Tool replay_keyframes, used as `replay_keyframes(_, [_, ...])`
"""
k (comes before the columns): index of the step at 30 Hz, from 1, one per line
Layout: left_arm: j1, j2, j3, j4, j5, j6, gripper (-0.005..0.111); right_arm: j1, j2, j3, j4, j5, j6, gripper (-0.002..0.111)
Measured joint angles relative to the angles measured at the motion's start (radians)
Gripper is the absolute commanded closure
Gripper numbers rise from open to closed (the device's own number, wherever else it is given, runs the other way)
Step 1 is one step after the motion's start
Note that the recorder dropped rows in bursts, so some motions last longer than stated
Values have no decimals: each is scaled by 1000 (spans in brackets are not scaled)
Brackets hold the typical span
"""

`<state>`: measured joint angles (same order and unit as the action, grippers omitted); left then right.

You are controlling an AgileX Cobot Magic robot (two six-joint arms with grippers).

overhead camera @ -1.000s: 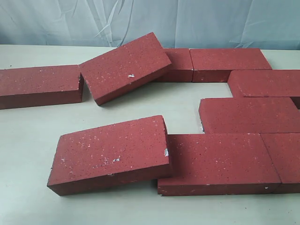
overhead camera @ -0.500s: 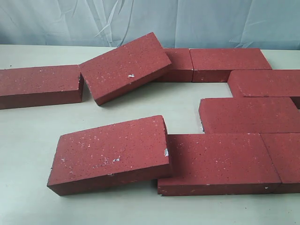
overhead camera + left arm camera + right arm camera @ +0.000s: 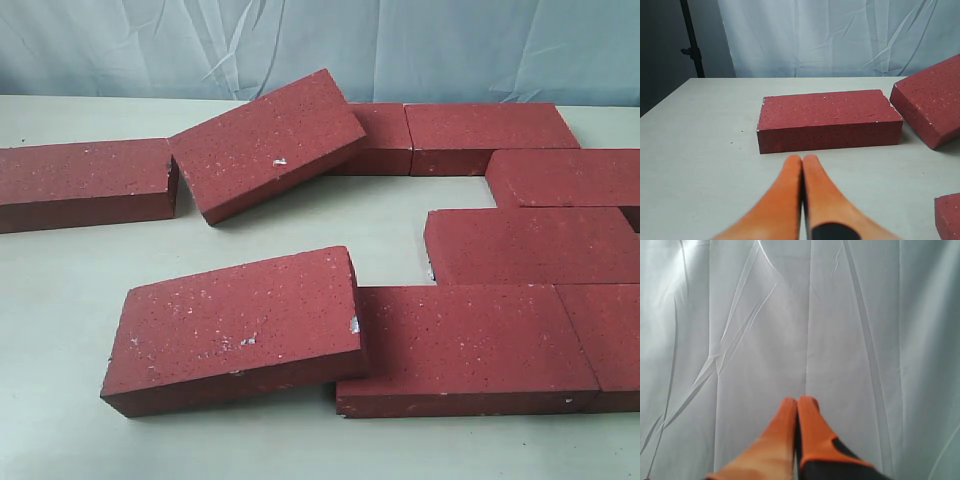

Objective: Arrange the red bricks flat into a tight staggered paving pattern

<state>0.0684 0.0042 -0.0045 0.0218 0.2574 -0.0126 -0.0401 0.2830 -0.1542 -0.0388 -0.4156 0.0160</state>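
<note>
Several red bricks lie on the pale table in the exterior view. One brick [image 3: 85, 183] lies flat at far left. A second [image 3: 268, 142] tilts, propped on the back-row brick [image 3: 385, 138]. A front brick [image 3: 235, 325] leans with one end on a flat brick [image 3: 465, 345]. More flat bricks [image 3: 530, 243] fill the right. Neither gripper shows in the exterior view. My left gripper [image 3: 802, 159] is shut and empty, just short of the far-left brick [image 3: 827, 119]. My right gripper [image 3: 798, 401] is shut, facing only the curtain.
A pale wrinkled curtain [image 3: 400, 45] hangs behind the table. A bare gap of table [image 3: 385, 225] lies among the bricks. In the left wrist view a dark stand pole [image 3: 692, 40] rises beyond the table edge, with the tilted brick [image 3: 932, 100] beside the flat one.
</note>
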Motion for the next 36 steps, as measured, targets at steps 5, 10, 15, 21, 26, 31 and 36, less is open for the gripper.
replay_keyframes(5, [0, 0, 0, 0, 0, 0, 107, 0, 151, 0, -3, -141, 0, 109])
replay_keyframes(10, [0, 0, 0, 0, 0, 0, 107, 0, 292, -45, -3, -205, 0, 109])
replay_keyframes(15, [0, 0, 0, 0, 0, 0, 107, 0, 393, -115, -3, -208, 0, 109])
replay_keyframes(21, [0, 0, 0, 0, 0, 0, 107, 0, 498, -181, -3, -209, 0, 109])
replay_keyframes(26, [0, 0, 0, 0, 0, 0, 107, 0, 575, -224, -3, -207, 0, 109])
replay_keyframes(31, [0, 0, 0, 0, -2, 0, 107, 0, 640, -283, -3, -173, 0, 109])
replay_keyframes(36, [0, 0, 0, 0, -2, 0, 107, 0, 702, -359, -3, -55, 0, 109])
